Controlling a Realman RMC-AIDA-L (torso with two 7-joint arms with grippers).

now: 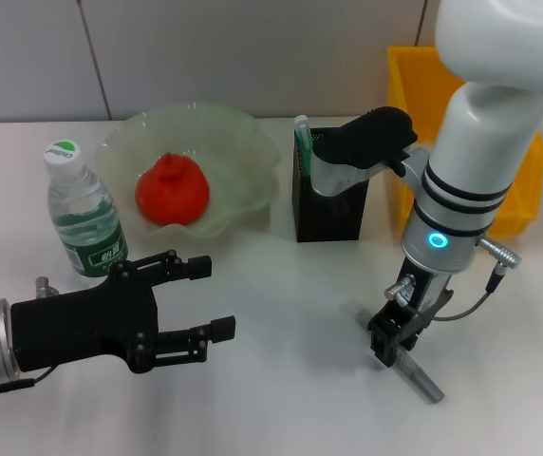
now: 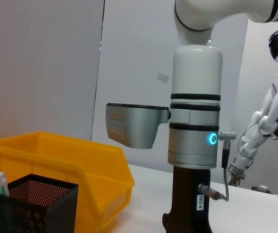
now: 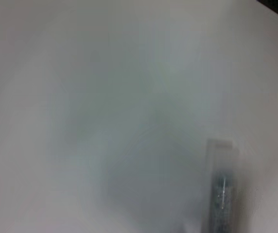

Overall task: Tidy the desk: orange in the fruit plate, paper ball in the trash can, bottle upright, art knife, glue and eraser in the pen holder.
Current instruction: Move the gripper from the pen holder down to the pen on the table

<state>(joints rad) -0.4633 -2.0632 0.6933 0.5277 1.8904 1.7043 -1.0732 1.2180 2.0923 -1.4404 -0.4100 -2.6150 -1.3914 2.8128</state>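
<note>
At the lower left of the head view the left gripper [image 1: 216, 298] is held well above the tabletop [image 1: 281, 380], its fingers spread wide and gripping nothing. Just behind it the bottle [image 1: 84, 218] is seen upright, and right of that the orange [image 1: 171, 189] lies in the fruit plate [image 1: 252, 142]. At centre, the glue [image 1: 302, 131] is seen poking out of the pen holder [image 1: 328, 214], with the trash can [image 1: 414, 85] at the upper right.

The art knife [image 1: 412, 363] lies flat at the lower right, and the right gripper [image 1: 395, 344] is set down over its far part; whether its fingers are closed on the bar cannot be told. Picking up the knife is judged to be the step in hand; next, a firm grasp, a lift and carriage to the holder would be called for.

Only the right wrist view shows the knife close up, blurred; only the left wrist view shows the right arm side-on to the right of holder and bin.
</note>
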